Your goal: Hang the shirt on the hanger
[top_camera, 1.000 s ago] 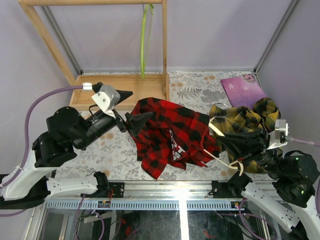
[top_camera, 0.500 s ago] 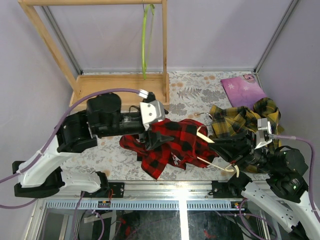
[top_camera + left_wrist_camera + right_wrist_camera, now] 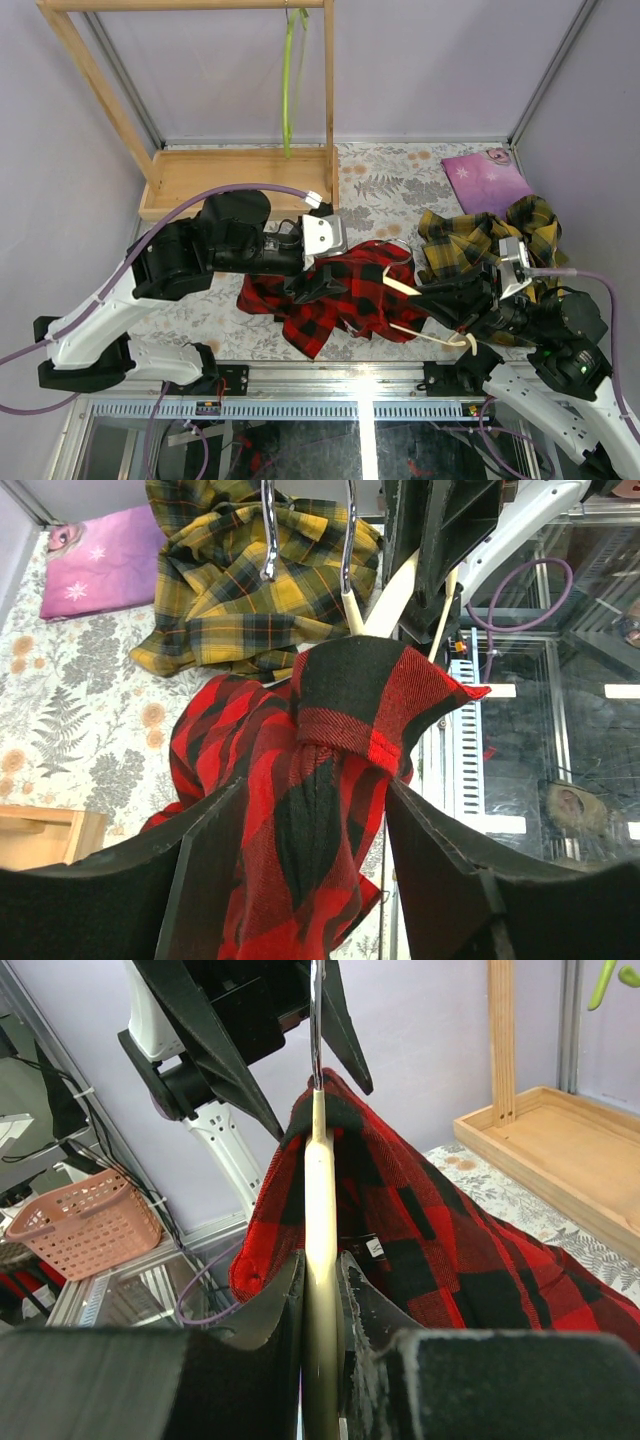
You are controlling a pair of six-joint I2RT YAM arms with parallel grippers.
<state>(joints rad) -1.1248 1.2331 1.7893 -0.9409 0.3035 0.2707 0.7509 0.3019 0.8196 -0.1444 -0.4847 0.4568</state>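
Observation:
The red-and-black plaid shirt (image 3: 350,300) lies bunched at the table's front middle. Its collar end (image 3: 370,700) is draped over one arm of the cream hanger (image 3: 400,287). My left gripper (image 3: 322,280) reaches over the shirt from the left. Its jaws stand apart on either side of a hanging fold of the shirt (image 3: 315,860), which looks loose and not squeezed. My right gripper (image 3: 455,300) is shut on the hanger's cream arm (image 3: 320,1290) and holds it pointed left into the shirt (image 3: 420,1220). The metal hook (image 3: 316,1020) sticks out past the cloth.
A yellow-and-dark plaid shirt (image 3: 480,240) is heaped at the right, with a pink bag (image 3: 485,180) behind it. A wooden rack with a tray base (image 3: 240,170) stands at the back left. A lime-green hanger (image 3: 290,80) hangs from the rack's top bar.
My left arm swung right from the shirt's left edge onto the shirt, and its jaws narrowed around a fold. The shirt bunched toward the hanger. My right gripper shifted left, still holding the hanger.

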